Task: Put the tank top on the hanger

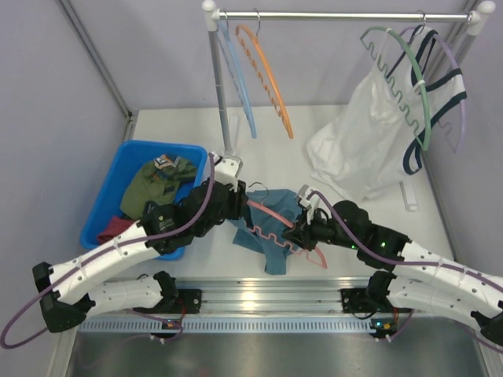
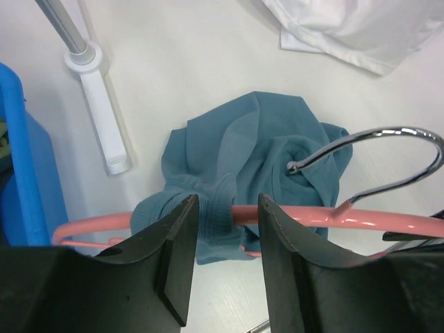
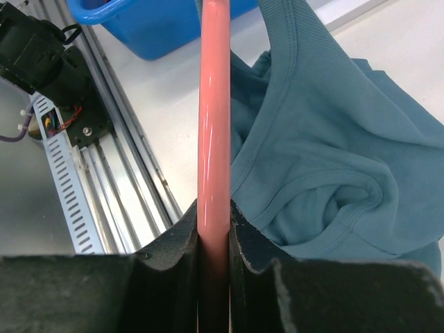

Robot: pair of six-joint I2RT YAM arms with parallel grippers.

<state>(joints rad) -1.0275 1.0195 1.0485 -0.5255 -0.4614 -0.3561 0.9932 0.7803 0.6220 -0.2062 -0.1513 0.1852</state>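
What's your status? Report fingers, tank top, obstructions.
Left fingers open, astride strap on hanger. Right fingers shut on hanger. Tank top mostly bunched on table. No obstruction seen.

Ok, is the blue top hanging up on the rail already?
No, the tank top lies bunched on the table, one strap over the hanger that the right end effector grips.

A blue bin [image 1: 106, 192] on the white surface [image 1: 275, 153] holds an olive garment [image 1: 161, 182]. On the rail [image 1: 338, 15] hang a light-blue hanger [image 1: 240, 86], an orange hanger [image 1: 271, 78], and a green hanger [image 1: 420, 94] with a white navy-trimmed top [image 1: 354, 145].
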